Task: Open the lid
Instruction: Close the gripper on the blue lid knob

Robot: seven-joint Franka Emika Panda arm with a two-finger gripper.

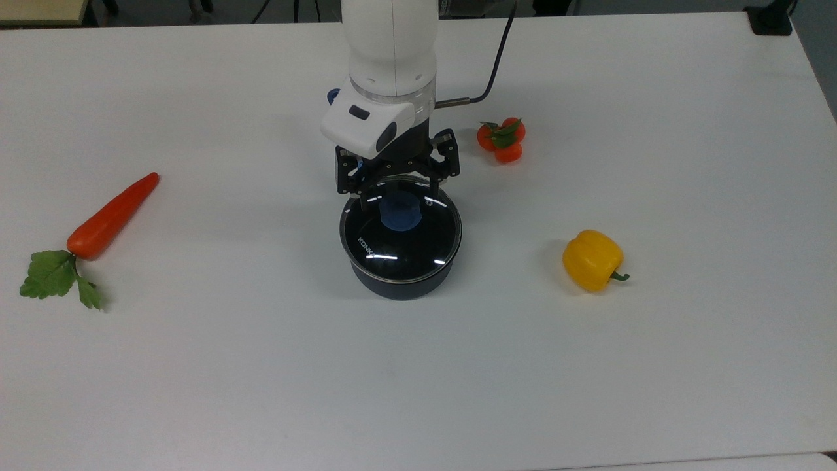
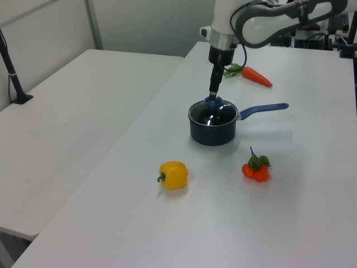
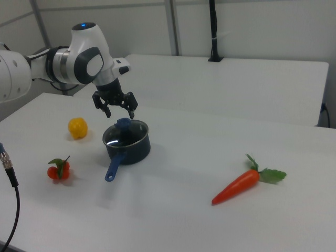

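The lid (image 1: 399, 247) is clear glass with a metal rim and a blue knob (image 1: 400, 214), and it sits closed on the dark blue saucepan (image 1: 400, 284) in the middle of the white table. The saucepan's long blue handle (image 3: 112, 168) runs back under the arm in the top view. My gripper (image 1: 397, 195) hangs open just above the knob, one finger on each side of it. In the right view the gripper (image 3: 119, 113) stands slightly above the knob (image 3: 124, 124); in the left view the gripper (image 2: 212, 95) reaches down to the knob (image 2: 213, 103).
A carrot (image 1: 111, 216) with green leaves lies at the top view's left. A cluster of small tomatoes (image 1: 501, 140) sits to the right of the arm, and a yellow pepper (image 1: 592, 260) further right. The arm's cable (image 1: 492, 69) trails toward the far edge.
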